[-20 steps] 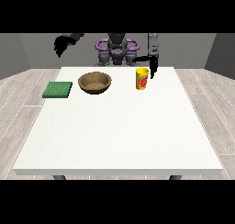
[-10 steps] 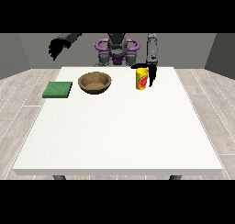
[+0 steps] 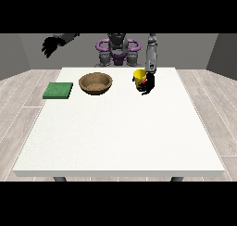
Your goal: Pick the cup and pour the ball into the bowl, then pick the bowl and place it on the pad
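Observation:
A yellow cup (image 3: 139, 77) with a red mark stands on the white table (image 3: 120, 128) at the back right of centre. The hand at the view's right (image 3: 148, 84) is down against the cup's right side, fingers curled round it. A brown wooden bowl (image 3: 96, 83) sits left of the cup. A flat green pad (image 3: 58, 90) lies further left. The hand at the view's left (image 3: 50, 46) hangs raised in the air beyond the table's back left corner, fingers loosely curled and holding nothing. The ball is not visible.
The robot's torso (image 3: 117, 51) stands behind the table's far edge. Grey plank floor surrounds the table.
The hand at the view's right has dropped beside the cup and closed round it. The hand at the view's left has swung further out to the left and higher.

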### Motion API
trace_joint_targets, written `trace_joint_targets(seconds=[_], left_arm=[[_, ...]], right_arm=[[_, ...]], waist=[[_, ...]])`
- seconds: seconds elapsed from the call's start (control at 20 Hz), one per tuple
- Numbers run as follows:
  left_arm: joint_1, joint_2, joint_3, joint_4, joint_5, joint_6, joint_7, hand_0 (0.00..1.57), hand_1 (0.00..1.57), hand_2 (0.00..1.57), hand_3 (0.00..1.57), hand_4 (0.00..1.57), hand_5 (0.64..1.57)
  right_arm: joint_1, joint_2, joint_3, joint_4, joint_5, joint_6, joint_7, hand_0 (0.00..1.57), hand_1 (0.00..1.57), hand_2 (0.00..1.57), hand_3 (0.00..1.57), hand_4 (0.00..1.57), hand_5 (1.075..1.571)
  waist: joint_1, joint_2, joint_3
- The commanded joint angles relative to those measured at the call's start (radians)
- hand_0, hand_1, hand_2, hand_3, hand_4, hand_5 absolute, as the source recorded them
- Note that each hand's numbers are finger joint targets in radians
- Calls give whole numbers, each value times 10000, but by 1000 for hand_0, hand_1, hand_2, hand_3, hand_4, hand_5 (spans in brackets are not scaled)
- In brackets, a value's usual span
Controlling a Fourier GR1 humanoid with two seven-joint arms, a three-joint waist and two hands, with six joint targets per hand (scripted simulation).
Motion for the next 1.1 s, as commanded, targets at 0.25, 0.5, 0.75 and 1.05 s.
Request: trace_joint_targets(seconds=[0.25, 0.5, 0.75, 1.05], left_arm=[[-225, -361, -950, 566, -1304, 1615, 1267, 1285, 1285, 1571, 1571, 1408, 1413], [-799, -570, -2423, 201, -3158, 2994, 3184, 1286, 1286, 1571, 1571, 1413, 1467], [-1662, 124, -4025, 1146, -6163, 4820, 4925, 1362, 1362, 1571, 1571, 1448, 1533], [-3427, -791, -5611, 1897, -8696, 4557, 8588, 1347, 1347, 1571, 1571, 1444, 1540]], right_arm=[[280, -602, -778, 1106, -517, 333, 489, 0, 0, 0, 182, 634, 1566], [295, -1315, -1246, 2278, -832, 761, 962, 0, 0, 0, 314, 629, 1563], [211, -1149, -1048, 2373, -764, 717, 1016, 0, 0, 0, 174, 643, 1562], [269, -1441, -1455, 3866, -615, 1190, 135, 0, 0, 0, 0, 681, 1559]], waist=[[512, -1461, -29], [884, -2597, -4], [473, -2926, 40], [1052, -2977, 6]])
